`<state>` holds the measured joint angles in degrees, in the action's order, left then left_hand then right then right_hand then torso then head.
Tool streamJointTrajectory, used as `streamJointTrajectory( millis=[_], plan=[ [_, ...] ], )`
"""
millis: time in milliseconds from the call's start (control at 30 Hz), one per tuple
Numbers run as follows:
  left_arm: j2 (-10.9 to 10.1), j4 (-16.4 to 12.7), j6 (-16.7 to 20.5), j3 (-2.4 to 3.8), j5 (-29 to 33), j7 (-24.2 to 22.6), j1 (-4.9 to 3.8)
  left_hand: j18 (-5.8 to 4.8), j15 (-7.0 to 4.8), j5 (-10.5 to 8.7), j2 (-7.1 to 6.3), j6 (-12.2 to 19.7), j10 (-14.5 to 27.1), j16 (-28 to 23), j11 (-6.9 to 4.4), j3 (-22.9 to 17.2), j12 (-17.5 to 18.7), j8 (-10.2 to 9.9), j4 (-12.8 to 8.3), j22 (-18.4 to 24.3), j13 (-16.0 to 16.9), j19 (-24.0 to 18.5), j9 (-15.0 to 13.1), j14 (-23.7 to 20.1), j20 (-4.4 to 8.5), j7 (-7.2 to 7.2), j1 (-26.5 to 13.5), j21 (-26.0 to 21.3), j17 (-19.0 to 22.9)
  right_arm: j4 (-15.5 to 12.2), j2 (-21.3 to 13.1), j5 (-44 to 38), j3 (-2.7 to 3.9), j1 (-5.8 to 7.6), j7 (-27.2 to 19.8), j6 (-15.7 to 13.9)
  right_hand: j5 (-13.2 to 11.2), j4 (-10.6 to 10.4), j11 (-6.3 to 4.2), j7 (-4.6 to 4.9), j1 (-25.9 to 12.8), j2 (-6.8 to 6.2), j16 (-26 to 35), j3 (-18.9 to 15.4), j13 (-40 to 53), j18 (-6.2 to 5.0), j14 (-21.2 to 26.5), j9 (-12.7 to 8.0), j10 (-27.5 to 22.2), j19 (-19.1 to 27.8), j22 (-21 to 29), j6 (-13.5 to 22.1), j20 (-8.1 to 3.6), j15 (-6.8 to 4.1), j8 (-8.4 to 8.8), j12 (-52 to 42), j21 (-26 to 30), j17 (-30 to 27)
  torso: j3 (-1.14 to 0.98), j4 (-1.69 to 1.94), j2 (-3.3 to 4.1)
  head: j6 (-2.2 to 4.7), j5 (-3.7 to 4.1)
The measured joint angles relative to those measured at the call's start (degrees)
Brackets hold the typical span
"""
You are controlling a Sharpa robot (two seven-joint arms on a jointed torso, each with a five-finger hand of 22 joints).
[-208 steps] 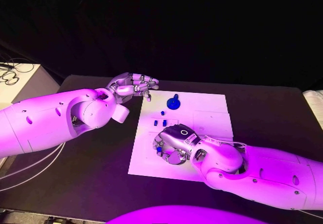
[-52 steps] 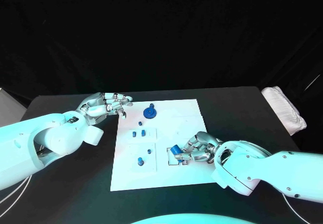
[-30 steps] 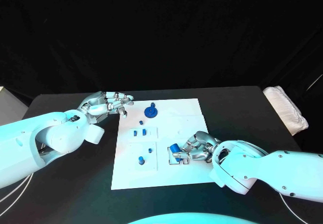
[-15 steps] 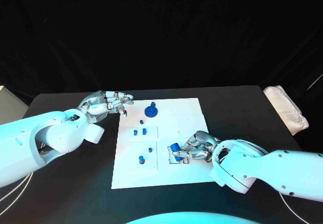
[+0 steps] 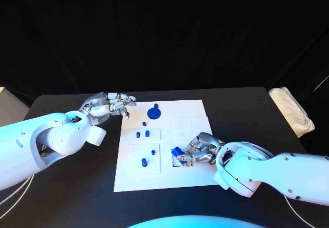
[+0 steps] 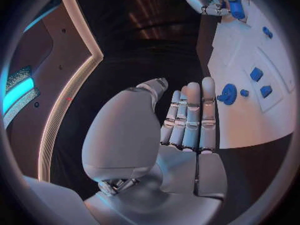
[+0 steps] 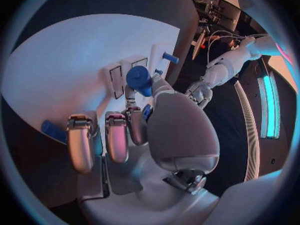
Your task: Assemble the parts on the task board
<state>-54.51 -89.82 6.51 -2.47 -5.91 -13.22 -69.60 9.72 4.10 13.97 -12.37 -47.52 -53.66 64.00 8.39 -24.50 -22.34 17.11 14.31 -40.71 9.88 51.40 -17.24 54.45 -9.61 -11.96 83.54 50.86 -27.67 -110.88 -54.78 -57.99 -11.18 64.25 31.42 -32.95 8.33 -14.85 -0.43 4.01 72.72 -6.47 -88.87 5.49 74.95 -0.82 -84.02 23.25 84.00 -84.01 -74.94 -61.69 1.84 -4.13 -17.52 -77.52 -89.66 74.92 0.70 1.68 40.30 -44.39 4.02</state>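
Observation:
The white task board (image 5: 195,114) lies mid-table. My right hand (image 5: 201,149) hovers over its near right part and pinches a blue cylindrical part (image 5: 179,152) between thumb and a finger over a framed slot; the same blue cylindrical part (image 7: 139,77) shows at my right hand's fingers (image 7: 117,135). A round blue part with a peg (image 5: 155,113) stands at the board's far end. Small blue parts (image 5: 142,134) and two blue pegs (image 5: 144,162) sit along the left column. My left hand (image 5: 110,104) hovers at the board's far left corner, fingers slightly bent, holding nothing; the left wrist view shows that left hand (image 6: 187,120).
A folded white cloth (image 5: 293,116) lies at the table's right edge. A pale box (image 5: 5,97) stands off the table's left side. Black table surface (image 5: 254,109) surrounds the board.
The right hand's fingers have shifted slightly around the blue part, which stays over the same slot. The left hand has not moved.

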Motion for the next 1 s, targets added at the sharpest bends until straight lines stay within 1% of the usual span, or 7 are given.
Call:
streamJointTrajectory(
  millis=[300,467,633,733,833,933,1000],
  plan=[
    [-0.01,0.01,0.0,0.0,0.0,0.06,0.0,0.0,0.0,0.0,0.0,0.0,0.0,0.0,0.0,0.0,0.0,0.0,0.0,0.0,0.0,0.0,0.0,0.0,0.0,0.0,0.0,0.0,-0.02,-0.11,-0.12,0.0,-0.04,-0.05,-0.36,0.02,-0.01,-0.07,0.0,0.0,0.24,-0.24,0.0,0.1,-0.01,0.0,0.0,0.0,0.0,0.0,-0.01,0.0,0.0,0.0,-0.2,0.0,0.0,0.0,0.01,0.02,0.01,-0.06,-0.06],
    [-0.02,0.01,0.0,0.0,0.0,0.07,0.0,0.0,0.0,0.0,0.0,0.0,0.0,0.0,0.0,0.0,0.0,0.0,0.0,0.0,0.0,0.0,0.01,0.0,0.0,0.0,0.0,0.0,-0.04,0.04,-0.14,-0.04,-0.04,-0.05,-0.37,0.19,-0.04,-1.0,0.0,0.0,0.22,-0.26,0.0,0.59,-0.01,0.0,0.0,-0.02,0.0,0.0,-0.01,0.0,0.0,0.0,-0.2,0.0,0.0,0.0,0.03,0.03,0.01,-0.02,-0.07],
    [-0.05,0.01,0.0,0.0,0.0,0.09,0.0,0.0,0.0,0.0,0.0,0.0,0.0,0.0,0.0,0.0,0.0,0.0,0.0,0.0,0.0,0.0,0.07,0.0,0.0,0.0,0.0,0.0,-0.04,0.29,-0.16,-0.16,-0.05,-0.05,-0.11,0.7,-0.01,-1.99,0.0,-0.31,-2.23,-1.83,0.0,-0.17,-0.01,0.0,0.0,0.06,0.0,0.0,0.0,-0.32,0.01,0.0,-0.65,0.29,0.0,0.0,0.05,0.03,0.01,-0.08,-0.01],
    [-0.05,0.0,0.0,0.0,0.0,0.1,0.0,0.0,0.0,0.0,0.0,0.0,0.0,0.0,0.0,0.0,0.0,0.0,0.0,-0.01,0.0,0.0,0.07,0.0,0.0,0.0,0.0,0.0,-0.04,0.37,-0.16,-0.2,-0.13,-0.14,0.11,1.04,0.11,-1.9,0.0,-0.66,-4.31,-2.14,0.0,-1.5,-0.02,0.0,0.0,0.34,0.0,0.0,0.0,-0.68,0.01,0.0,-0.76,0.29,0.0,0.0,0.05,0.03,0.02,-0.1,-0.01],
    [-0.06,-0.01,0.0,0.0,0.0,0.11,0.0,0.0,0.0,0.0,0.0,0.0,0.0,0.0,0.0,0.0,0.0,0.0,0.0,-0.01,0.0,0.0,0.07,0.0,0.0,0.0,0.0,0.0,-0.04,0.4,-0.15,-0.23,-0.15,-0.17,0.32,1.29,-0.14,-1.89,0.0,-0.57,-7.73,-1.57,0.0,-4.37,-0.02,0.0,0.0,0.43,0.0,0.0,0.0,-0.58,0.01,0.0,-0.74,0.62,0.0,0.0,0.04,0.04,0.02,-0.1,-0.01],
    [-0.08,-0.01,0.0,0.0,0.0,0.12,0.0,0.0,0.0,0.0,0.0,0.0,0.0,0.0,0.0,0.0,0.0,0.0,0.0,-0.01,0.0,0.0,0.07,0.0,0.0,0.0,0.0,0.0,-0.04,0.43,-0.14,-0.28,-0.15,-0.17,0.47,1.41,-0.15,-1.93,0.0,-0.48,-9.29,-1.05,0.0,-6.67,-0.02,0.0,0.0,0.51,0.0,0.0,0.0,-0.49,0.01,0.0,-0.74,0.66,0.0,0.0,0.04,0.04,0.02,-0.1,-0.01],
    [-0.09,-0.01,0.0,0.0,0.0,0.13,0.0,0.0,0.0,0.0,0.0,0.0,0.0,0.0,0.0,0.0,0.0,0.0,0.0,-0.01,0.0,0.0,0.06,0.0,0.0,0.0,0.0,0.0,-0.04,0.44,-0.14,-0.31,-0.15,-0.17,0.54,1.44,-0.15,-1.96,0.0,-0.47,-9.55,-0.93,0.0,-7.24,-0.02,0.0,0.0,0.51,0.0,0.0,0.01,-0.48,0.01,0.0,-0.74,0.66,0.0,0.0,0.04,0.04,0.02,-0.12,-0.03]
  ],
)
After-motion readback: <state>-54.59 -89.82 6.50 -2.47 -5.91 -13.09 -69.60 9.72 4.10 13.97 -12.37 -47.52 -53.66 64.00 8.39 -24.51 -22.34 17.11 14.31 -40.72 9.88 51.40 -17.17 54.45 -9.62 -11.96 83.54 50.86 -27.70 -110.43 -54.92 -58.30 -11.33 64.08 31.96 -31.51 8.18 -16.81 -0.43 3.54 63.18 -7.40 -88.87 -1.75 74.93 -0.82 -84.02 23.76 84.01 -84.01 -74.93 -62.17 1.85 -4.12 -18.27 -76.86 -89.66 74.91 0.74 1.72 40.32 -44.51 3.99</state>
